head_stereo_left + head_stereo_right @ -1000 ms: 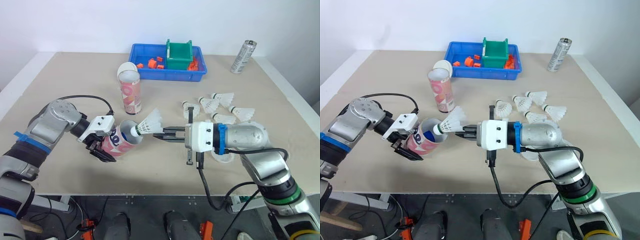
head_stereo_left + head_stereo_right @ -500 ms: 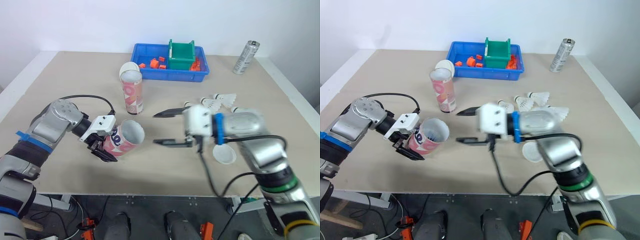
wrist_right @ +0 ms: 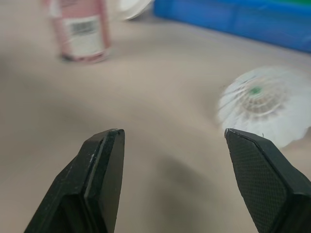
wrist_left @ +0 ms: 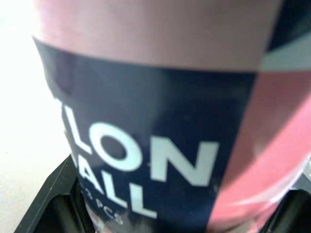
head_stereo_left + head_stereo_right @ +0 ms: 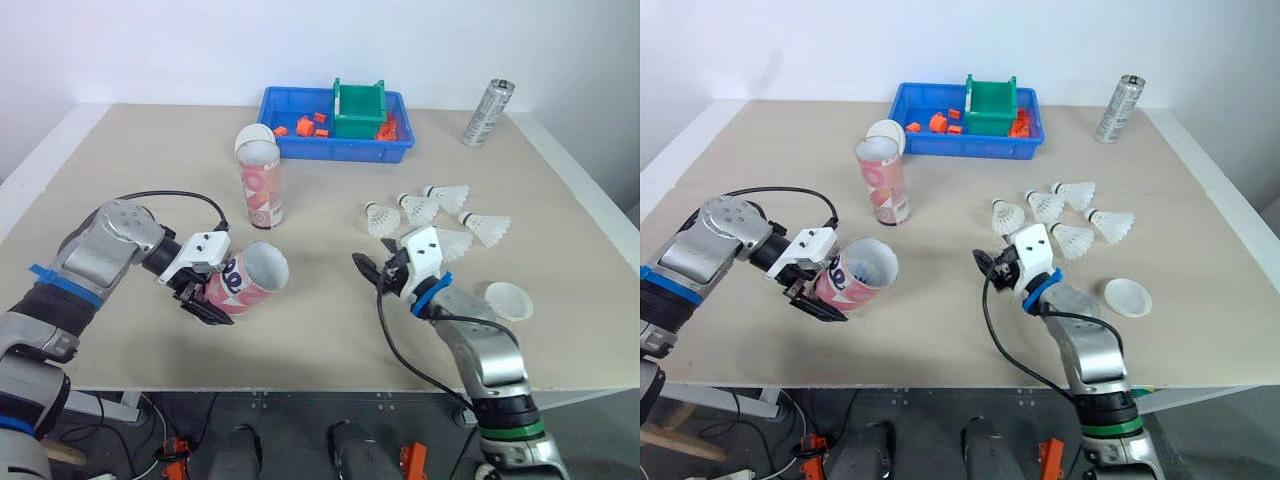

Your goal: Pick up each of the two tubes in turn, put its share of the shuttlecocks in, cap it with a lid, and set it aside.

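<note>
Right pincer (image 5: 372, 272) has drawn back from the tube mouth to the lower centre of the frame and no longer carries the shuttlecock seen a second ago; its two fingers stand wide apart, released, low over the bench (image 5: 140, 170). Left pincer (image 5: 205, 297) at lower left is clenched on the held tube (image 5: 248, 280), which is tilted with its open mouth turned toward frame right, much as before. Second tube (image 5: 263, 190) stands upright left of centre, apart from the held one, with a white lid (image 5: 248, 137) just behind it. Five shuttlecocks (image 5: 418, 208) lie loose right of centre, the nearest just beside the right pincer. Another lid (image 5: 508, 299) lies at lower right. Blue tray (image 5: 300, 148) with a green bin (image 5: 360, 110) sits at top centre; can (image 5: 487, 113) at upper right.
</note>
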`<action>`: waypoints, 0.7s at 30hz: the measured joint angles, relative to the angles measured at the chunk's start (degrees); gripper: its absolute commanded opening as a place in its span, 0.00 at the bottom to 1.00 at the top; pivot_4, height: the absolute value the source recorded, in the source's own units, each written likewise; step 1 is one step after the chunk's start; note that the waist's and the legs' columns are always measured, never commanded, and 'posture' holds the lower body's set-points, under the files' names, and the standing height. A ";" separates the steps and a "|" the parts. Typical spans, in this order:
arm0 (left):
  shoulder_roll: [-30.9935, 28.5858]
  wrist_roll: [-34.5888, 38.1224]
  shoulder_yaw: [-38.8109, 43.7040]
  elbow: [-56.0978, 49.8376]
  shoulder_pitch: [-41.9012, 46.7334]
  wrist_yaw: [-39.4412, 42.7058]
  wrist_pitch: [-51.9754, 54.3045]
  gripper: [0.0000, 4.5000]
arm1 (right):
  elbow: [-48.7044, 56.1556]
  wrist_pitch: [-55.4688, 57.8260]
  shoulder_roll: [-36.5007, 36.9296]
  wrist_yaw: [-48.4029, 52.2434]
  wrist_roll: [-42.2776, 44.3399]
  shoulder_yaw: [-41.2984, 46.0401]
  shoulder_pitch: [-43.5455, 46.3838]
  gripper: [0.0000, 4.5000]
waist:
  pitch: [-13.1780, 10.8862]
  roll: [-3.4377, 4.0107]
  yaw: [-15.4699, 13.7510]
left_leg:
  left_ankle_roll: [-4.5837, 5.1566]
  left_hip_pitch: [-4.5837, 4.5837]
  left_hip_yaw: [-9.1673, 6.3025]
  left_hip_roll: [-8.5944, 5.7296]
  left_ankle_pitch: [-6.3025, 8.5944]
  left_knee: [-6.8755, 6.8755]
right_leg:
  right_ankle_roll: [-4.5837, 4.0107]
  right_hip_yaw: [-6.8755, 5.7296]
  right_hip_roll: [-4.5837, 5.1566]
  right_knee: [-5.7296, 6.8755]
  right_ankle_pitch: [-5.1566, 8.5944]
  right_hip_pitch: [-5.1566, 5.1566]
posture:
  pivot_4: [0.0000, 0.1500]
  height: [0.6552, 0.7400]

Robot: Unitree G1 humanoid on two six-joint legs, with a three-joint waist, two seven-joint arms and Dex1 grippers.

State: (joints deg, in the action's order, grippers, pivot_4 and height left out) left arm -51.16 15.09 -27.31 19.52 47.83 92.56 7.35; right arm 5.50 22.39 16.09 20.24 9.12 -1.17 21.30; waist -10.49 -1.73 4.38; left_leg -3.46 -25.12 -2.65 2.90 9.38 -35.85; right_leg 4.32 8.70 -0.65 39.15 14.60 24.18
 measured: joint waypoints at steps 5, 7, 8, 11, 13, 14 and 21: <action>0.20 -0.08 0.91 -0.48 -0.72 0.01 0.18 0.79 | -8.92 -5.27 -1.50 -3.99 -2.78 0.96 5.73 0.79 | 0.01 -0.01 -0.07 | 0.01 0.00 -0.02 -0.02 -0.01 0.04 | 0.02 0.00 0.00 -0.03 0.05 -0.06 | 1.00 0.96; 0.20 -0.10 1.22 -0.73 -1.00 0.03 0.38 0.79 | -11.70 -6.65 -1.83 -4.12 -3.38 0.94 5.81 0.79 | 0.01 -0.01 -0.06 | 0.02 0.00 -0.04 -0.02 -0.01 0.12 | 0.02 0.00 0.00 -0.03 0.08 -0.05 | 1.00 0.96; 0.21 -0.14 1.38 -0.88 -1.14 0.03 0.49 0.79 | -13.75 -7.48 -2.32 -4.25 -3.75 0.94 5.85 0.79 | 0.01 -0.01 -0.05 | 0.02 0.01 -0.05 -0.02 -0.01 0.17 | 0.01 0.00 0.00 -0.03 0.09 -0.04 | 1.00 0.96; 0.34 -0.51 2.00 -1.17 -1.53 0.03 0.66 0.79 | -18.89 -9.40 -3.35 -4.75 -4.45 0.89 6.38 0.79 | 0.00 0.00 -0.01 | 0.02 0.03 -0.07 -0.02 -0.01 0.19 | -0.01 -0.01 -0.01 -0.03 0.08 -0.03 | 1.00 0.96; 0.43 -0.77 2.67 -1.23 -1.95 0.02 1.06 0.79 | -22.67 -11.87 -3.96 -5.57 -5.08 1.02 8.07 0.79 | 0.00 0.00 0.11 | 0.02 0.04 -0.06 -0.02 -0.01 0.14 | 0.00 -0.01 -0.01 -0.03 0.04 -0.05 | 1.00 0.96; 0.50 -0.97 2.89 -1.29 -2.03 0.01 1.32 0.79 | -24.72 -13.08 -4.11 -5.94 -5.46 1.06 9.32 0.79 | 0.00 0.00 0.19 | 0.03 0.04 -0.04 -0.02 -0.02 0.12 | 0.00 -0.01 -0.01 -0.03 0.01 -0.05 | 1.00 0.96; 0.87 -1.54 3.41 -2.09 -2.36 0.03 1.82 0.79 | -41.43 -23.00 -5.35 -8.12 -8.58 0.93 18.29 0.79 | 0.00 0.00 0.29 | 0.09 0.05 -0.06 -0.03 -0.07 0.15 | 0.01 -0.01 -0.01 -0.04 0.00 -0.07 | 1.00 0.96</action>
State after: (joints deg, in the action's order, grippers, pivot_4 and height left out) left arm -50.29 13.55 -23.90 17.43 45.47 92.58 9.17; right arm -35.93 -0.62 10.74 12.12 0.54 -0.24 39.59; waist -10.49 -1.74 4.67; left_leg -3.37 -25.07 -2.71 2.87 9.31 -35.69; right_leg 4.33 8.70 -0.66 39.11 14.60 24.11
